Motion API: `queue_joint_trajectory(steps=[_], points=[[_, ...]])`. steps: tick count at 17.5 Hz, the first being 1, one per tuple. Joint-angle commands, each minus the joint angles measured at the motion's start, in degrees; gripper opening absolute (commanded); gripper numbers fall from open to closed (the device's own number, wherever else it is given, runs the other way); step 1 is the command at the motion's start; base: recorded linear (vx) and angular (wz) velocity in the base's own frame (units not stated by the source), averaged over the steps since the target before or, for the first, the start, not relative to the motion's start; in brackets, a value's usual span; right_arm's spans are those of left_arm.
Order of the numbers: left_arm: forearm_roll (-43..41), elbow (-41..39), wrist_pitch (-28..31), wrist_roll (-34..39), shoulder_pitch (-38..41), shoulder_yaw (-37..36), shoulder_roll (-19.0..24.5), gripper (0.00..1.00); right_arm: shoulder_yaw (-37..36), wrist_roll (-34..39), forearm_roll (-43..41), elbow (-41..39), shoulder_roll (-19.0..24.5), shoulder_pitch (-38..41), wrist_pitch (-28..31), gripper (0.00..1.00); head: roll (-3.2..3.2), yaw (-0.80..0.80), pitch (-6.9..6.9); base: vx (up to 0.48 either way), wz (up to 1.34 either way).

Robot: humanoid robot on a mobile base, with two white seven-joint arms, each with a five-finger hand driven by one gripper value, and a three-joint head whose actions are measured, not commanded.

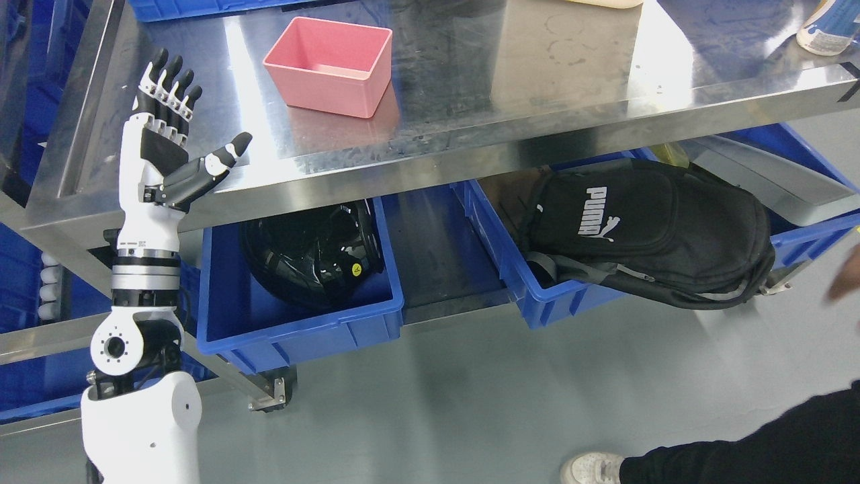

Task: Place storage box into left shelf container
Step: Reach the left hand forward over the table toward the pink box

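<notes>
A pink storage box (330,64) stands upright and empty on the steel table top (470,87). My left hand (176,128) is raised over the table's left front corner, to the left of the box and apart from it. Its fingers are straight and the thumb sticks out to the right; it holds nothing. Below the table, on the lower shelf, the left blue container (302,323) holds a black helmet (312,252).
A second blue container (537,296) on the right of the shelf holds a black Puma backpack (645,228). A person's dark-sleeved leg and white shoe (591,467) show at the bottom right, and a blurred hand (848,272) at the right edge. A white bottle (830,27) stands at the table's far right.
</notes>
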Motion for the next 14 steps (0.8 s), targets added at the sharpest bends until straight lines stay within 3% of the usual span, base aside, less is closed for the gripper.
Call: queue_joint_trajectory(steps=[1,5,10,11,14], points=[[0.0,-0.12,-0.76,-0.39,-0.57,0.51,0.98,1.0,-0.26,0.0,0.09,-1.0,-1.0,0.53,-0.02,1.0,0.0,0.0,0.0,-0.001,0.03],[0.0,0.14,-0.51,-0.83,-4.93,4.63,2.51,1.0,-0.26,0.0,0.09,-1.0,-1.0,0.53,-0.02,1.0,0.0,0.0,0.0,0.0,0.0],[-0.78,7.43,-0.15,-11.97,-17.86,2.72,20.78,0.99,-0.26,0.0,0.09,-1.0,-1.0,0.53,-0.02,1.0,0.0,0.0,0.0,0.0,0.0],[-3.66,9.44,-0.24,-16.87,-20.23,-1.29,24.73,0.99,-0.26,0.0,0.09,-1.0,-1.0,0.53,-0.02,1.0,0.0,0.0,0.0,0.0,0.0],[-17.61,10.43,-3.65,-31.64,-22.44,-16.4,30.81,1.0,-0.26,0.0,0.09,-1.0,-1.0,0.53,-0.02,1.0,0.0,0.0,0.0,0.0,0.0]])
